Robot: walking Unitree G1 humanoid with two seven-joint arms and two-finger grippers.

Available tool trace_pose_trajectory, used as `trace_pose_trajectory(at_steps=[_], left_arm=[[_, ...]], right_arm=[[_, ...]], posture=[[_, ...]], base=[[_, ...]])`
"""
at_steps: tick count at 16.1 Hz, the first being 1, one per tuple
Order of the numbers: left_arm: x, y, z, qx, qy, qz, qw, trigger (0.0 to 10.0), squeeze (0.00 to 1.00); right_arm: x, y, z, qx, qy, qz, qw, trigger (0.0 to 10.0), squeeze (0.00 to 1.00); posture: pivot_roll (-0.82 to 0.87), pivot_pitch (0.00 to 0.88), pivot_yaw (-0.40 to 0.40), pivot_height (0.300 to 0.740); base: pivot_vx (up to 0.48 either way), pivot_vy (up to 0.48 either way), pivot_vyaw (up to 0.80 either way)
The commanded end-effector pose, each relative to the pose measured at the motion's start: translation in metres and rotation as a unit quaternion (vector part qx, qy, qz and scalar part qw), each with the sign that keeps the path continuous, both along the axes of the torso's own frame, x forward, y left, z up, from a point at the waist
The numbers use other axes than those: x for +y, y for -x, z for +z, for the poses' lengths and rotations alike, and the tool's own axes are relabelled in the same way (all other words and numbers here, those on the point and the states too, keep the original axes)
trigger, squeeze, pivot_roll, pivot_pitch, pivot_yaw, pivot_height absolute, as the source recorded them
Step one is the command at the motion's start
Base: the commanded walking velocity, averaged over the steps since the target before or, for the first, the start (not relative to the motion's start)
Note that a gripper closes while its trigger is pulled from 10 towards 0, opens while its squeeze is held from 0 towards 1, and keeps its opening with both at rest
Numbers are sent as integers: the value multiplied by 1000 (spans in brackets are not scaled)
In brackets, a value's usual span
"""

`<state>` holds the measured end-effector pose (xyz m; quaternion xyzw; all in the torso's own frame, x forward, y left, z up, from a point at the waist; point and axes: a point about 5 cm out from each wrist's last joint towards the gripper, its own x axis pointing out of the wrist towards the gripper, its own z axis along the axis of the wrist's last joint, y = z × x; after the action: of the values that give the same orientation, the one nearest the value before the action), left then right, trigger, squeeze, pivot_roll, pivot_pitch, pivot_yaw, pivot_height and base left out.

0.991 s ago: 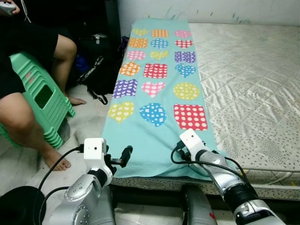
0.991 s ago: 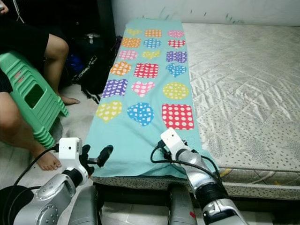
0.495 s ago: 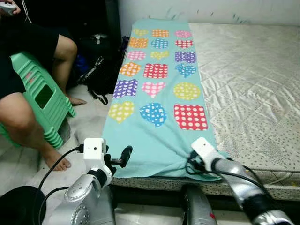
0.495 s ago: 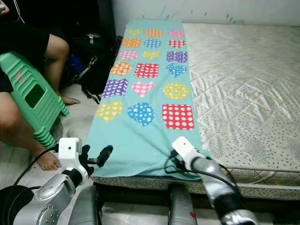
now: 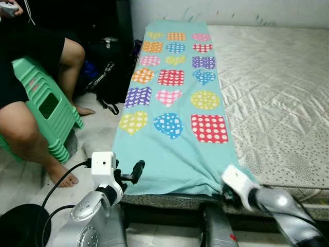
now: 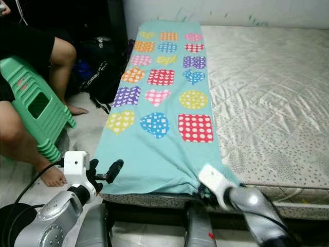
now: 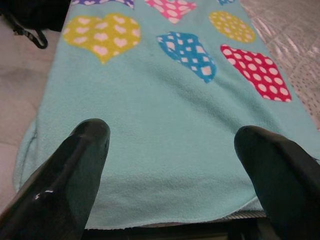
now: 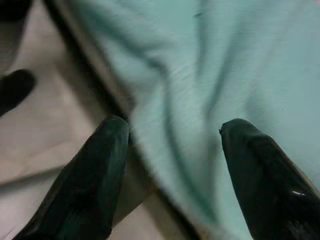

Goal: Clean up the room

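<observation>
Person: seated at the robot's left, bare leg (image 5: 23, 136) bent, foot (image 5: 62, 176) on the floor.
Stool: green plastic stool (image 5: 43, 110) under the person.
Bag: black backpack (image 5: 105, 77) on the floor, against the bed's side.
Wall: white wall (image 5: 226, 10) behind the bed.
Floor: pale floor (image 5: 95, 131).

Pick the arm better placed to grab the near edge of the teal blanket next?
Right, likely. The right gripper is open at the teal blanket's near right corner, its hem bunched between the fingers. The left gripper is open too, but hovers short of the hem, near the left corner.
</observation>
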<state>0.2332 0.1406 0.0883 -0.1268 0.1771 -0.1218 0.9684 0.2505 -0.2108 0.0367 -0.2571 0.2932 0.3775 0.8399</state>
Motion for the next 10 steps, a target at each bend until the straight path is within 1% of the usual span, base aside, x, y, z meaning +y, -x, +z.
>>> trace_pose_trajectory(at_steps=[1,2,3,4,5,6,7,8,9,10], left_arm=[[1,0,1,0,-4,-2,1000,10000,0],[1,0,1,0,-4,-2,1000,10000,0],[1,0,1,-1,-4,-3,1000,10000,0],[1,0,1,-1,-5,-3,1000,10000,0],[1,-1,1,-1,-5,-2,1000,10000,0],[1,-1,1,-1,-5,-2,1000,10000,0],[1,0,1,-1,-5,-2,1000,10000,0],[1,0,1,-1,-5,-2,1000,10000,0],[1,0,1,-1,-5,-2,1000,10000,0],[0,-1,1,-1,-4,-4,1000,10000,0]], right_arm=[[6,3,5,3,-13,38,999,10000,0],[7,12,6,25,-21,67,997,10000,0],[7,14,6,28,-19,81,996,10000,0],[7,12,7,24,-18,81,996,10000,0],[8,5,11,10,-29,58,998,10000,0],[12,-4,17,-7,-54,28,998,10000,0],[15,-8,20,-17,-64,16,998,10000,0],[25,-21,28,-43,-108,-40,992,10000,0],[32,-28,30,-53,-131,-76,987,10000,0],[38,-26,25,-41,-124,-80,988,10000,0]], posture=[[-42,29,8,569],[-42,27,10,569],[-42,27,10,569],[-42,27,10,569],[-40,23,11,569],[-40,23,11,569],[-39,19,9,569],[-39,19,9,569],[-39,16,10,569],[-35,15,10,569]], base=[[0,0,0],[0,0,0],[0,0,0],[0,0,0],[0,0,0],[0,0,0],[0,0,0],[0,0,0],[0,0,0],[0,0,0]])
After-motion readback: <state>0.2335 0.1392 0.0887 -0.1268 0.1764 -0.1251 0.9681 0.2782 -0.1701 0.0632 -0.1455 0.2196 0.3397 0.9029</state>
